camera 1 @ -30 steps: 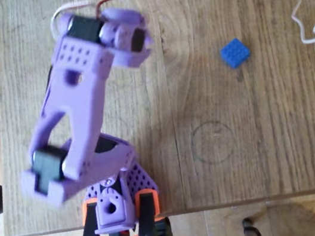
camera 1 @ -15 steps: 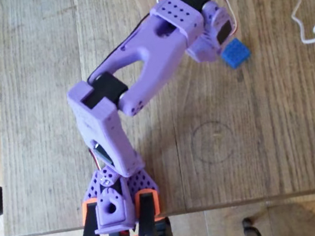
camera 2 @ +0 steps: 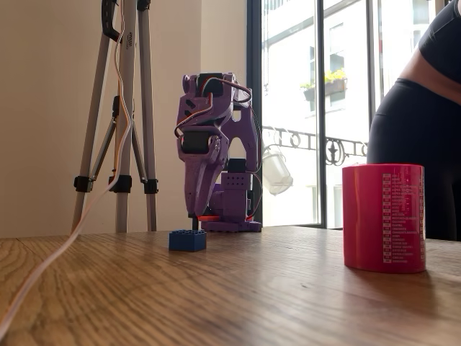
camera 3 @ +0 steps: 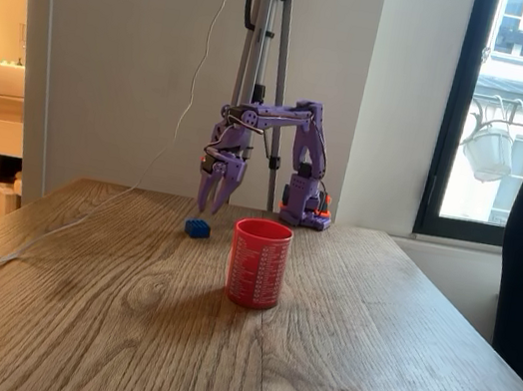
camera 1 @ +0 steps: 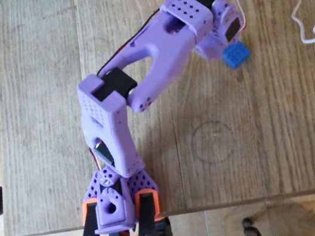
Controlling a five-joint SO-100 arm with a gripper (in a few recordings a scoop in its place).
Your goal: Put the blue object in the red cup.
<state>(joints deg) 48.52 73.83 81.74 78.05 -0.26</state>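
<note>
Light source: daylight is coming in through the window (camera 2: 317,108), which is blowing out to near white in both fixed views.
Backlighting: the person (camera 2: 421,108) by the glass is showing as a dark shape.
Table (camera 3: 116,332): the wood is catching a soft sheen, and the red cup (camera 3: 258,262) is casting a faint shadow toward the camera.
Overhead exposure: even and moderately bright, with a soft shadow lying under the purple arm (camera 1: 139,78).
Sharpness: the overhead picture is looking slightly soft; the near tabletop in a fixed view (camera 2: 216,310) is falling out of focus.
</note>
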